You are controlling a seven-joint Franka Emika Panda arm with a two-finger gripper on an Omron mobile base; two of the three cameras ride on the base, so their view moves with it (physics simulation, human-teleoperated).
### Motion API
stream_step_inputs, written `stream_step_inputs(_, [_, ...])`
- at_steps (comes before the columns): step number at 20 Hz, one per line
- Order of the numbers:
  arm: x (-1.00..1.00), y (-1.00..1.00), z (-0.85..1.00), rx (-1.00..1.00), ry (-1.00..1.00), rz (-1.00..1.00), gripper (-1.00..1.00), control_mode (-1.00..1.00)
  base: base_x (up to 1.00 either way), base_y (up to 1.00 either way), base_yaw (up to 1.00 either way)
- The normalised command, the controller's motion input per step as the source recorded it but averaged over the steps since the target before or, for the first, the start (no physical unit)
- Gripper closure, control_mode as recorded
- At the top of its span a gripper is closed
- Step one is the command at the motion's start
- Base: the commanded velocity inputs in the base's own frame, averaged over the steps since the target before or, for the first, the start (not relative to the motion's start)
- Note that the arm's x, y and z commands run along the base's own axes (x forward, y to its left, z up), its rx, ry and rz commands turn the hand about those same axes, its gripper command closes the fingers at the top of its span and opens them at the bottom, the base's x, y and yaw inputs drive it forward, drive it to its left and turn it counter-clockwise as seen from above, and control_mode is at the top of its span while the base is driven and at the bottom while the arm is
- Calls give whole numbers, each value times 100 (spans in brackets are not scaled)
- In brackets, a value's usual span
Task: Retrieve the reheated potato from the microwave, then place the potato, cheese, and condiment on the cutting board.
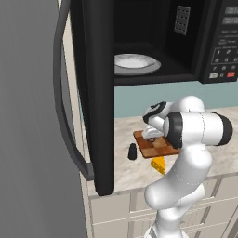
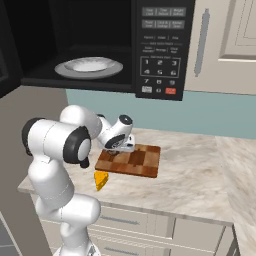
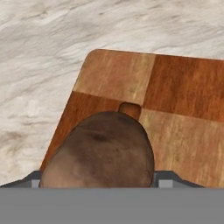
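In the hand view the grey-brown potato [image 3: 98,151] sits between my gripper's [image 3: 99,183] two finger tips, close over the far-left corner of the checkered cutting board [image 3: 183,96]. From the left base view, the gripper [image 1: 151,135] hangs low at the left end of the board [image 1: 162,148]. The black condiment shaker [image 1: 133,152] stands on the counter just left of the board. The yellow cheese wedge [image 1: 159,164] lies in front of it. The right base view shows the gripper [image 2: 116,148], board [image 2: 140,162] and cheese [image 2: 101,180]. The microwave [image 2: 160,50] stands open above.
The microwave door [image 1: 97,93] swings out wide to the arm's left, its handle [image 1: 65,107] facing away from me. A white plate [image 1: 135,62] lies inside the oven. Marble counter [image 2: 200,175] stretches to the right of the board, with a cabinet door [image 2: 230,40] above.
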Motion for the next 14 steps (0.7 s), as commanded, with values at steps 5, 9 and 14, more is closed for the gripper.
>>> stream_step_inputs(5, [-2,2,-32,-2,0,0,100,-100,0,0,0])
stream_step_inputs(9, [-7,2,-32,-3,0,0,-100,-100,0,0,0])
stream_step_inputs(14, [-8,0,-22,-1,0,0,-100,-100,0,0,0])
